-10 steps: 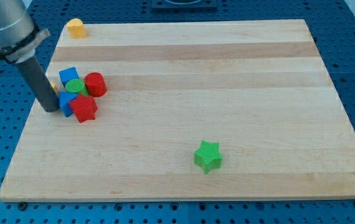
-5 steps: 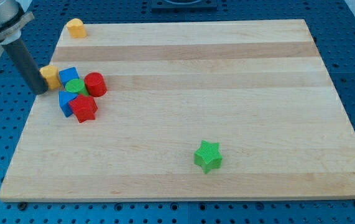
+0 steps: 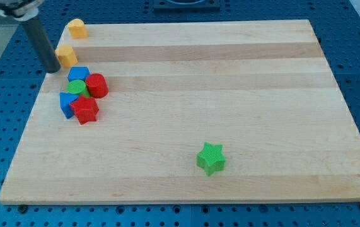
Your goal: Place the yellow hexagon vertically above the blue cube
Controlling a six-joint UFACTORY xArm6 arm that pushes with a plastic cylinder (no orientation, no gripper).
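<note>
The yellow hexagon (image 3: 67,55) lies near the board's left edge, just above and slightly left of the blue cube (image 3: 79,75); whether they touch is unclear. My tip (image 3: 52,69) is at the board's left edge, right beside the yellow hexagon's lower left side. The blue cube sits at the top of a tight cluster with a green cylinder (image 3: 77,88), a red cylinder (image 3: 96,85), a second blue block (image 3: 68,103) and a red block (image 3: 86,110).
Another yellow block (image 3: 75,28) sits at the top left corner of the wooden board (image 3: 230,94). A green star (image 3: 210,157) lies alone towards the view's bottom, right of centre. Blue perforated table surrounds the board.
My tip has moved towards the view's top along the left edge. The yellow hexagon has slid from the blue cube's left side to above it. The blue cube shifted slightly right.
</note>
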